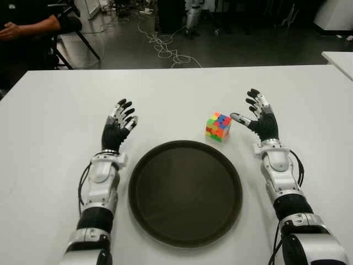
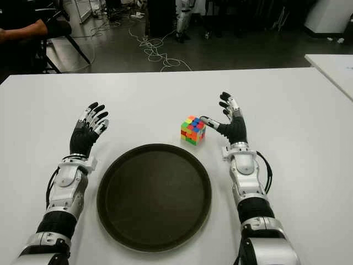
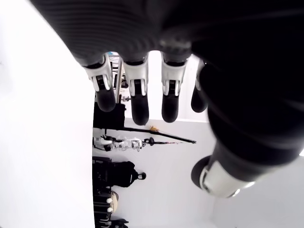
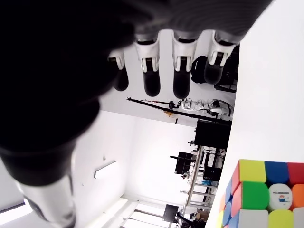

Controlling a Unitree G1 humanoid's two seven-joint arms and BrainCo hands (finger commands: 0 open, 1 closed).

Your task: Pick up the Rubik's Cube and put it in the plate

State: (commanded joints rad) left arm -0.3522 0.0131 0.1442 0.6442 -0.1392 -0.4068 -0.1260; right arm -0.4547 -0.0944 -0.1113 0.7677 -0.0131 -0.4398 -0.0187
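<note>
A multicoloured Rubik's Cube [image 1: 218, 126] sits on the white table [image 1: 176, 88], just beyond the far right rim of a round dark plate [image 1: 185, 191]. My right hand [image 1: 255, 114] stands just right of the cube with fingers spread and the thumb reaching toward it, holding nothing. The cube [image 4: 259, 194] fills a corner of the right wrist view, apart from the fingers [image 4: 181, 76]. My left hand [image 1: 121, 119] shows left of the plate, fingers relaxed and apart, nothing in it.
A second white table's corner [image 1: 339, 58] shows at the far right. A seated person's arm [image 1: 27, 26] is at the back left beyond the table. Cables [image 1: 165, 44] lie on the dark floor behind.
</note>
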